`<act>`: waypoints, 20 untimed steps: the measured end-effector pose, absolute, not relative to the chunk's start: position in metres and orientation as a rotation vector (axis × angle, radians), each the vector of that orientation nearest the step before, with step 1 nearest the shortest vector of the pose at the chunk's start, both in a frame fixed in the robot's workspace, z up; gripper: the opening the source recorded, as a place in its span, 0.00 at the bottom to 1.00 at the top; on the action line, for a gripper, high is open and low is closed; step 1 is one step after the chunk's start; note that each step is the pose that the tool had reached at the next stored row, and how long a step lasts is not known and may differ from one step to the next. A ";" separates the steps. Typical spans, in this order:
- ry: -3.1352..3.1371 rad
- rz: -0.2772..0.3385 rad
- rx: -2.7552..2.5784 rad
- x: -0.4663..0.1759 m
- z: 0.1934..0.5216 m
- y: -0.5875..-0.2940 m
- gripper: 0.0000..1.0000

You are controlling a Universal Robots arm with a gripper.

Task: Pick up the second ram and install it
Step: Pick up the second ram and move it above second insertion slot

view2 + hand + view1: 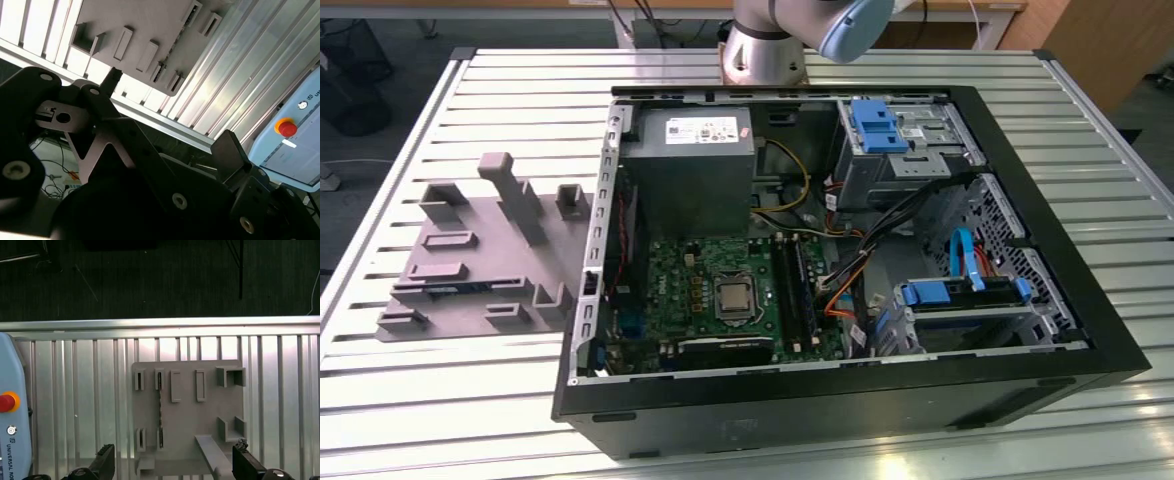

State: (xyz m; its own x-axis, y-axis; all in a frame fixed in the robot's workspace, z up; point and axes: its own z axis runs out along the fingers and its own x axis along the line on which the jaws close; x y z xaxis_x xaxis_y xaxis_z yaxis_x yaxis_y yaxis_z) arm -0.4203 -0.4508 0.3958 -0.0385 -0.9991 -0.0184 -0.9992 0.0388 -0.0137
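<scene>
The second ram (160,407) is a thin dark stick standing on edge in the grey holder plate (187,440), held between one pair of small slotted blocks. In the exterior view the second ram (443,290) shows as a dark bluish strip on the holder plate (480,265), to that view's left of the open computer case (854,400). My gripper (175,462) hangs well above the plate, open, with nothing between its two black fingertips (105,462). The ram lies slightly off to one side of the midline between them. The long black motherboard slots (795,285) sit beside the processor socket.
A grey power supply (694,165), blue drive cages (961,295) and loose cables crowd the case. A control pendant with a red stop button (6,402) lies on the slatted metal table (75,390) near the holder plate, also in the second wrist view (287,127). The table edge (160,324) runs just beyond the plate.
</scene>
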 end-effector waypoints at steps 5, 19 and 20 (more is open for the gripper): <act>2.246 0.007 -2.161 -0.420 0.387 -0.451 0.99; 2.246 0.008 -2.161 -0.420 0.385 -0.451 0.99; 2.246 0.008 -2.161 -0.420 0.384 -0.451 0.99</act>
